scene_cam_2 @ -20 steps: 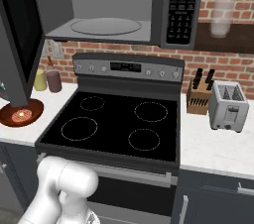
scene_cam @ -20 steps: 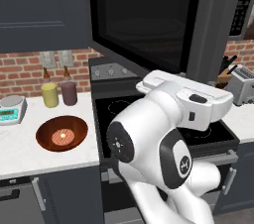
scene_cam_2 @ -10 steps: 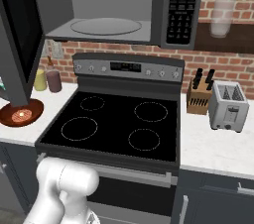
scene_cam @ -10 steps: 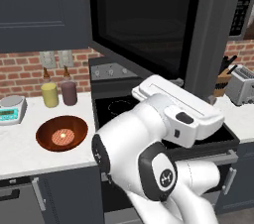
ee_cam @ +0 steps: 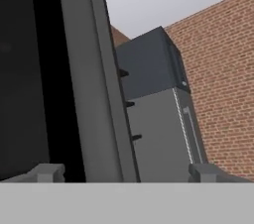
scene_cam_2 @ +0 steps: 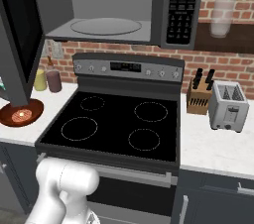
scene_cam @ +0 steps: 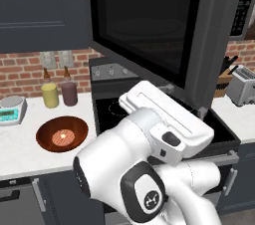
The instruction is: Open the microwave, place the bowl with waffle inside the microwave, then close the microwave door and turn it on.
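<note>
Door: the microwave door (scene_cam: 149, 25) stands swung wide to the left, its dark glass facing us in the left base view; we judge the opening step done.
Change: compared with a second ago, the arm's upper link has dropped lower in front of the range, and the jaws have stayed apart — a move away from the door, in our judgement.
Gripper: the gripper (ee_cam: 126, 172) shows two fingertips set far apart, with nothing between them; the door's edge stands just ahead.
Microwave: the microwave (scene_cam_2: 124, 7) has its light grey cavity exposed, turntable bare.
Bowl: the bowl (scene_cam: 62, 133) sits on the white counter (scene_cam: 20, 152) left of the stovetop (scene_cam_2: 119, 124), near two jars (scene_cam: 59, 93) and a scale (scene_cam: 11, 108); the waffle (scene_cam: 63, 136) lies at its centre.
Meaning: we judge the cavity ready — the next move calls for reaching down and left to the bowl's rim.
Risk: the open door overhangs the bowl's side of the counter; the lift path may need to clear its lower edge.
</note>
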